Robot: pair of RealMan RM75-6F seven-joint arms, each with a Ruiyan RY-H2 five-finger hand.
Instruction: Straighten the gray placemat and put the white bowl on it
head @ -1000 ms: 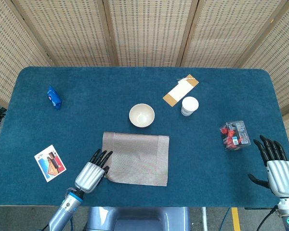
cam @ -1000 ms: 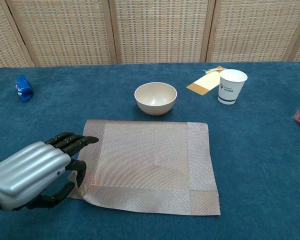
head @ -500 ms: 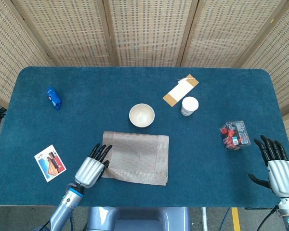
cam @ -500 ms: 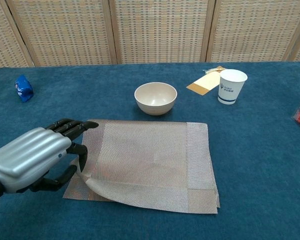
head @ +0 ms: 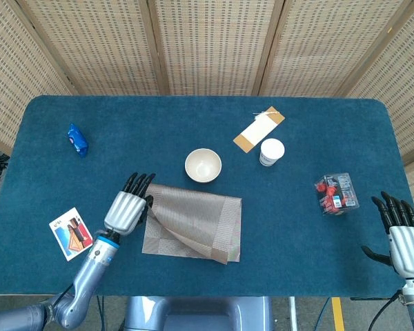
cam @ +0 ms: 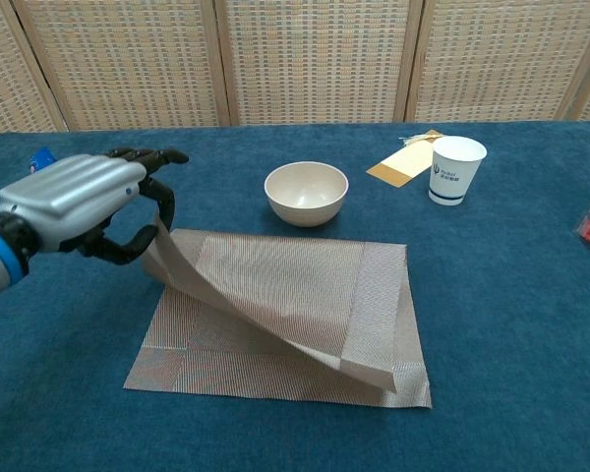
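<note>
The gray placemat (head: pixel 193 224) (cam: pixel 265 285) lies near the table's front middle, folded over on itself. My left hand (head: pixel 127 207) (cam: pixel 79 202) pinches the upper layer's left edge and holds it raised off the lower layer, which lies flat. The white bowl (head: pixel 203 165) (cam: pixel 306 192) stands upright and empty just beyond the mat's far edge, apart from it. My right hand (head: pixel 402 238) hovers at the front right corner, fingers spread, holding nothing; it is outside the chest view.
A paper cup (head: pixel 271 152) (cam: pixel 456 168) and a tan-and-white packet (head: pixel 259 129) (cam: pixel 405 162) sit right of the bowl. A red snack pack (head: pixel 335 194) lies near my right hand. A blue packet (head: pixel 77 139) is far left, a picture card (head: pixel 72 233) front left.
My left hand took hold of the mat's near-left corner and carried it up and away from me, peeling the upper layer off the lower one. The right hand barely moved.
</note>
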